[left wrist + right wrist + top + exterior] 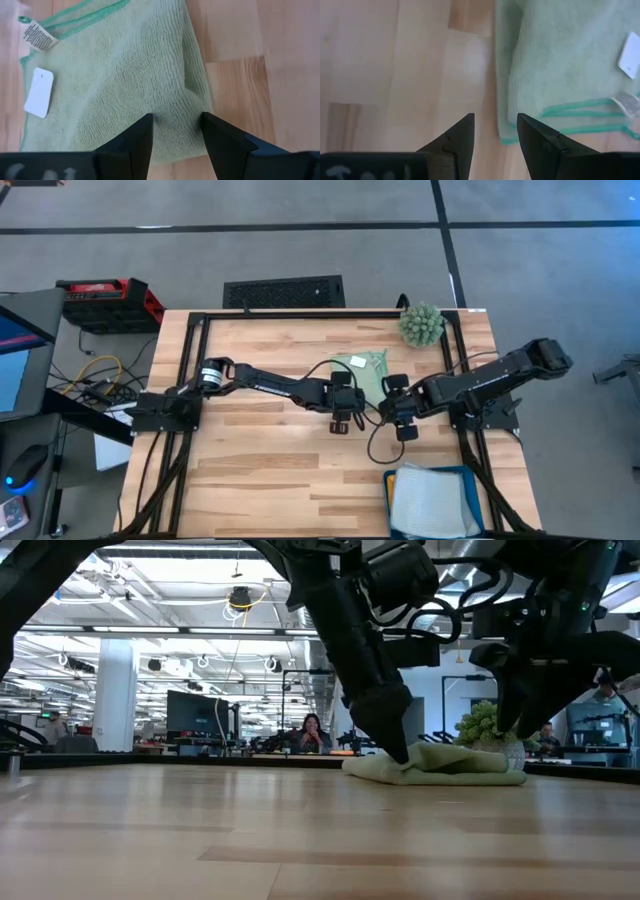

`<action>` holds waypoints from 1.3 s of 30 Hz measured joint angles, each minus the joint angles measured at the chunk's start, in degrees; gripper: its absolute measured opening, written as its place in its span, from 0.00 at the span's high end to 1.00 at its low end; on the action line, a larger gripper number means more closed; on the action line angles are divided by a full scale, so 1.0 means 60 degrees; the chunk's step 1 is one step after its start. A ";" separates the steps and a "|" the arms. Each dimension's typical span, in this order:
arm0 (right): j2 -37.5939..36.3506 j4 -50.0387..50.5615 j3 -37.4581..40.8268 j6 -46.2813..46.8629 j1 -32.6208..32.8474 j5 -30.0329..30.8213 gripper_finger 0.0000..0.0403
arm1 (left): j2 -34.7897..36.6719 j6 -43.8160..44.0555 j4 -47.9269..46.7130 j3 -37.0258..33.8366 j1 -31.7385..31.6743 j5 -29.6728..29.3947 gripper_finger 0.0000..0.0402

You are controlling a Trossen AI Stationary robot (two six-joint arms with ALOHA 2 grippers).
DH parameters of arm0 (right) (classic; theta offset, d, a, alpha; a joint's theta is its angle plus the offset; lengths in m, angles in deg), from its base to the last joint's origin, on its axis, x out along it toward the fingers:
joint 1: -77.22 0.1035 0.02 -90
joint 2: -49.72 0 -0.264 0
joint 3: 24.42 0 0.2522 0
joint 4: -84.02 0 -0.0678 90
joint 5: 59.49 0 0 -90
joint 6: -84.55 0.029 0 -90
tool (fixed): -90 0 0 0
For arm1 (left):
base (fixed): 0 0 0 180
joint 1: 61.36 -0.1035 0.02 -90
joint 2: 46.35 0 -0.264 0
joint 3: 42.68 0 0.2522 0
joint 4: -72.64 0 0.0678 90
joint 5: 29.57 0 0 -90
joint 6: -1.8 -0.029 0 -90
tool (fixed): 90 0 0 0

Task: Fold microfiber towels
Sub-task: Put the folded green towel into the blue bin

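The step in hand looks like the approach to a fold on the light green towel [366, 370], which lies bunched near the far middle of the table [280, 480], tags showing.

From the left, the left gripper [175, 131] hangs over the towel's folded edge, its fingers spread with cloth showing between them but not pinched — in the low view its tip seems to touch the fabric, though that angle is too cluttered to be sure. Just to its right, the right gripper [495, 131] hovers over bare wood beside the towel's hemmed corner, jaws also parted and holding nothing.

The next move probably calls for each gripper to settle on an edge or corner, close on a single layer, and lift together so the cloth can be laid over itself; the right one must first shift onto the towel.

Further right, the spiky ball plant [421, 324] stands close behind the towel — a wide swing could knock it. The teal tray [474, 478] with a pale cloth [430, 500] sits at the near right, well apart.
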 joint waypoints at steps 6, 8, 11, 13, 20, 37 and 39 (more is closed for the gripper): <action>0.0004 -0.0365 0.0000 0.0131 -0.0285 -0.0093 0.58 | 0.0007 0.0055 0.0801 -0.0597 0.0000 0.0061 0.60; 0.0004 -0.0408 0.0000 0.0080 -0.0324 -0.0097 0.58 | 0.0007 0.0058 0.0846 -0.0706 0.0000 0.0062 0.60; 0.0004 -0.0449 0.0000 0.0049 -0.0325 -0.0097 0.58 | 0.0007 0.0269 0.0745 -0.0707 0.0000 0.0067 0.60; 0.0003 -0.0570 0.0052 -0.0061 -0.0367 -0.0098 0.58 | 0.0007 0.0400 0.0743 -0.0707 0.0000 0.0069 0.60; 0.0007 -0.1501 0.0741 -0.0333 -0.0382 -0.0086 0.58 | 0.0011 -0.0005 0.0566 -0.0703 0.0000 0.0552 0.60; 0.0063 -0.3562 0.2130 -0.0940 -0.1181 -0.0169 0.58 | 0.0010 -0.0033 0.0528 -0.0703 0.0000 0.0561 0.60; 0.0249 -0.3613 0.2181 -0.0941 -0.1176 -0.0315 0.58 | 0.0011 -0.0033 0.0524 -0.0703 0.0000 0.0561 0.60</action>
